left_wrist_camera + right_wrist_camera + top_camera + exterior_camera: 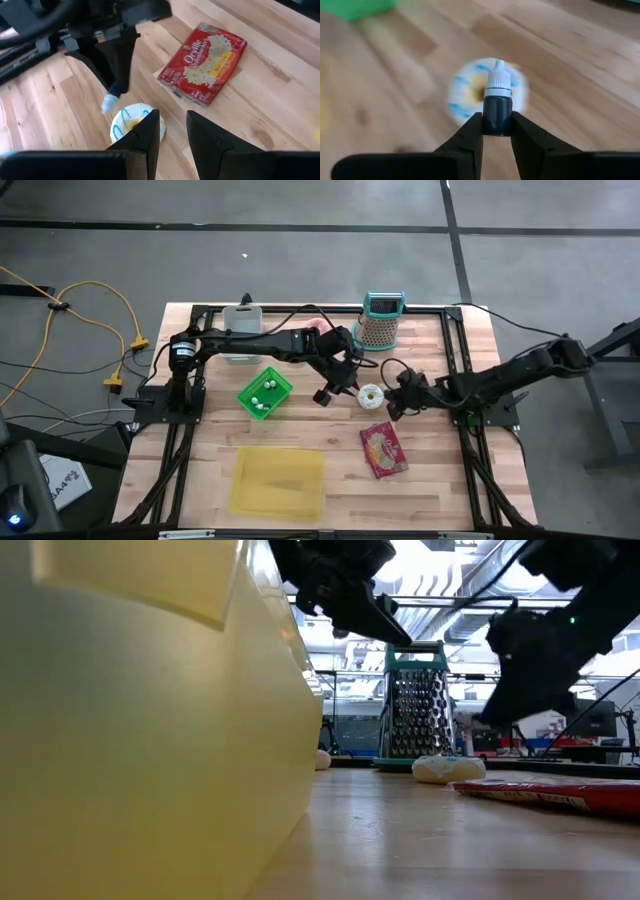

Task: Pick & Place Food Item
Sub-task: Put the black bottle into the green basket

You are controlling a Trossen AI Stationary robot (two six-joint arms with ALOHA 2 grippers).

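**Doughnut on the boards, dropper bottle in my right pincer**

Doughnut (pixel 371 394), a small round white-iced one with blue and yellow markings, lay flat on the pale wooden slat table (pixel 440 480), near the middle, between my two pincers. My right pincer (pixel 497 131) hung just beside and above it, pinching a small dark dropper bottle with a white cap (pixel 497 102) tipped cap-down between its fingers. My left pincer (pixel 173 131) hovered over the doughnut's other side, fingers a little apart and holding nothing. A red flat popcorn packet (pixel 384 449) lay just beside the doughnut, apart from it. A metal box grater with a teal handle (pixel 380 321) stood upright at the far edge. A green square tub (pixel 265 392) sat to the left, and a yellow translucent bin (pixel 278 480) rested near the front.
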